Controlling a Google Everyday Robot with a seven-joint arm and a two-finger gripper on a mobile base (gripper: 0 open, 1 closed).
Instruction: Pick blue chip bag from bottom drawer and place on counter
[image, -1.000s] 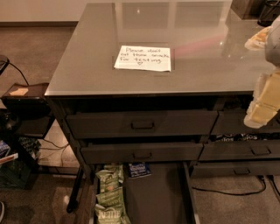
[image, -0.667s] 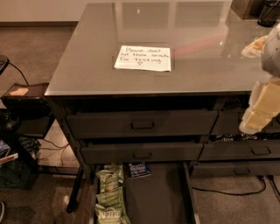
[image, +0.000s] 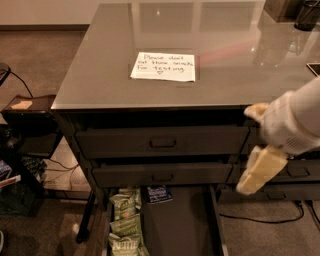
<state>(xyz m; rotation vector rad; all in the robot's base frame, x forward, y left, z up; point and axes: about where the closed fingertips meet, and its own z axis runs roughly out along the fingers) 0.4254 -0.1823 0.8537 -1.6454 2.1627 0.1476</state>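
The blue chip bag (image: 159, 194) lies at the back of the open bottom drawer (image: 182, 225), just under the closed drawer above, with its far edge hidden. My gripper (image: 257, 142) hangs at the right, in front of the cabinet's upper drawers, above and to the right of the bag. Its pale fingers (image: 260, 172) stand apart and hold nothing. The counter (image: 235, 65) is a glossy grey top with a white handwritten note (image: 164, 66) on it.
Several green snack bags (image: 124, 222) lie along the left side of the bottom drawer. Two handled drawers (image: 162, 142) above it are closed. A dark side stand (image: 30, 107) and cables are on the floor at the left. Dark objects (image: 305, 12) stand at the counter's far right.
My gripper has moved left and down, from beside the counter's right edge to in front of the upper drawers. The bags and drawers have not moved.
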